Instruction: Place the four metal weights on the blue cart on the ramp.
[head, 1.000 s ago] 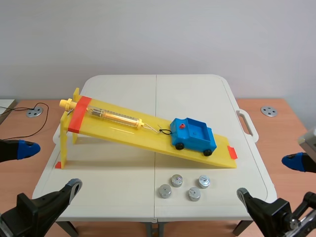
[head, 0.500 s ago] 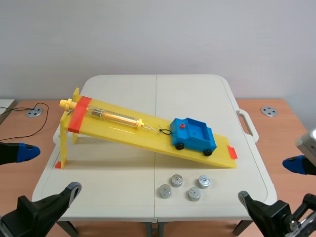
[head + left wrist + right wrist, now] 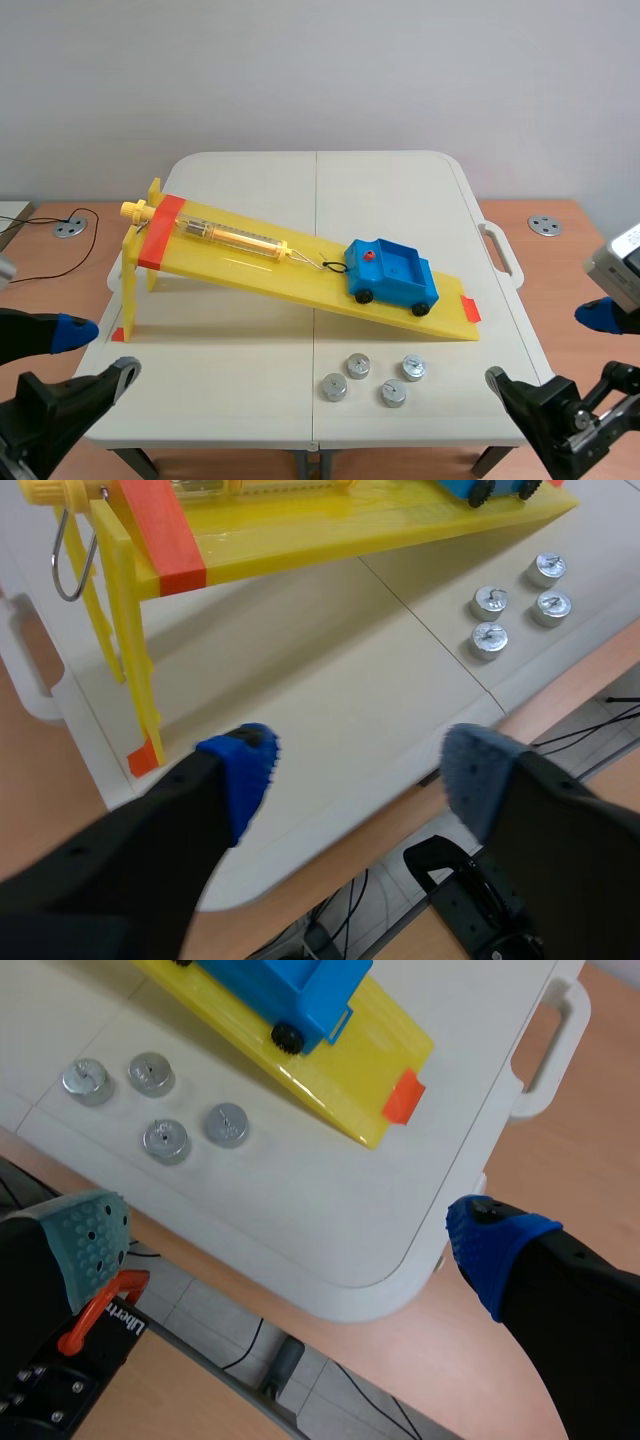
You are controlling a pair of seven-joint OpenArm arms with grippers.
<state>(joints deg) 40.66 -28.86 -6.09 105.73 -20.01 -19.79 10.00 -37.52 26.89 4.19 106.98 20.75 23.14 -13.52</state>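
Note:
Several small metal weights [image 3: 372, 378] lie in a cluster on the white table [image 3: 250, 340], just in front of the ramp's low end. The blue cart [image 3: 393, 270] sits low on the yellow ramp [image 3: 250, 262], hooked to a spring scale [image 3: 232, 238]. My left gripper [image 3: 97, 352] hovers half closed over the table's front left corner, with nothing in it. My right gripper [image 3: 548, 348] is open off the front right corner. The left wrist view has its gripper [image 3: 360, 775] well short of the weights [image 3: 519, 602]. The right wrist gripper [image 3: 290, 1235] hangs above the table edge, weights [image 3: 157, 1105] ahead beside the cart [image 3: 290, 985].
The ramp's tall yellow support [image 3: 128, 285] with an orange-red band stands at the table's left. A moulded handle [image 3: 502, 252] sticks out on the table's right side. Brown desks flank the table, each with a round metal disc [image 3: 545, 225]; a black cable [image 3: 60, 255] runs on the left.
My left gripper has come down and in toward the table's front left corner, and its fingers have drawn closer together. The right gripper has shifted slightly. Weights and cart have not moved.

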